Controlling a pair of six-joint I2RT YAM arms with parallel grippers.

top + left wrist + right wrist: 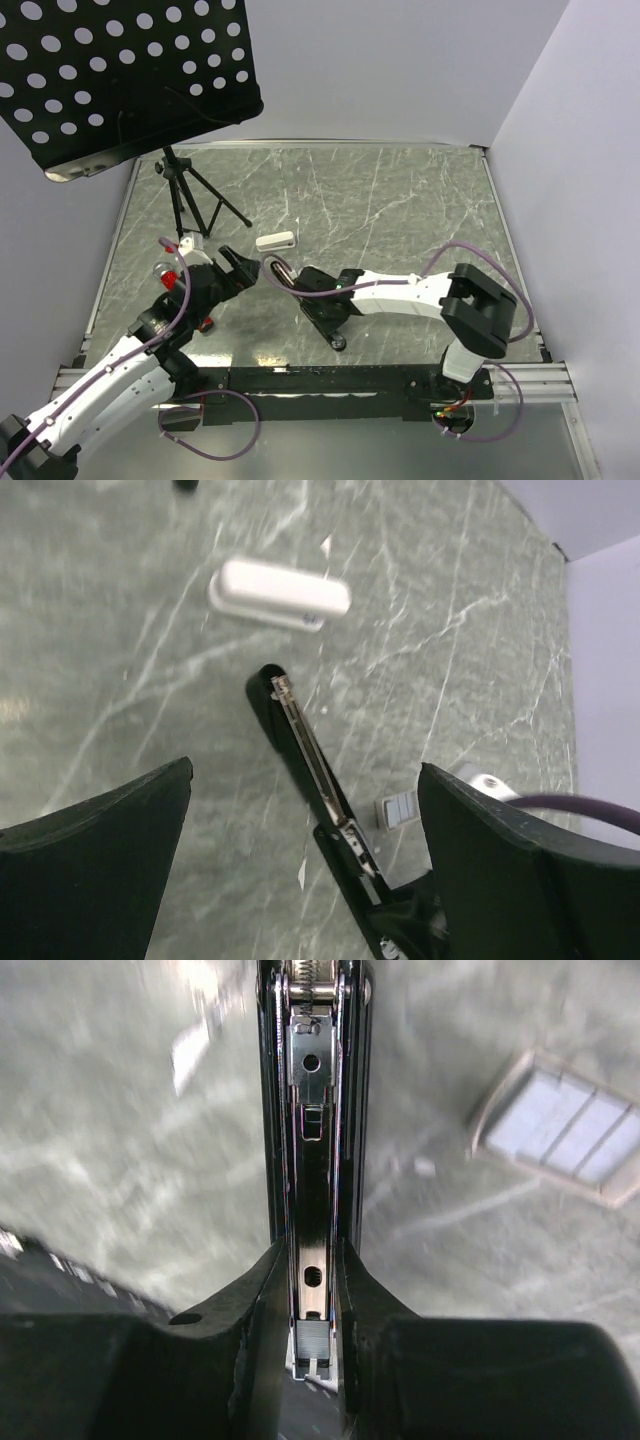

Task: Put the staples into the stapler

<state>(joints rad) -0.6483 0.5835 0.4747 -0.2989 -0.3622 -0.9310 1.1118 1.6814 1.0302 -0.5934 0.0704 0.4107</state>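
Nearest you, your right tool (308,1260) is narrow. Its fingers (258,1300) sit tight along both sides of the black stapler's (325,310) open metal channel (312,1160). That looks like a way to steady the rail and stay lined up with it. A short strip of staples (312,1345) lies in the gap between those fingers, at the near end of the channel. You cannot tell from here whether the tool is pinching the strip, the rail, or neither. My reading is that the strip is being seated and will need to slide up toward the spring end.

Your left tool (305,768) stands wide and holds nothing. It hangs over the stapler's far tip, probably waiting to brace it or close the lid.

Just beside the stapler, on the tabletop (400,200), lies the staple box (565,1125). It faces up and is within reach of the right arm for more strips.

Farther out, a white stapler (275,240) lies flat and apart from the work.

Beyond it, at the far left, a tripod (185,205) carries a black perforated panel (130,70) that leans over that corner.
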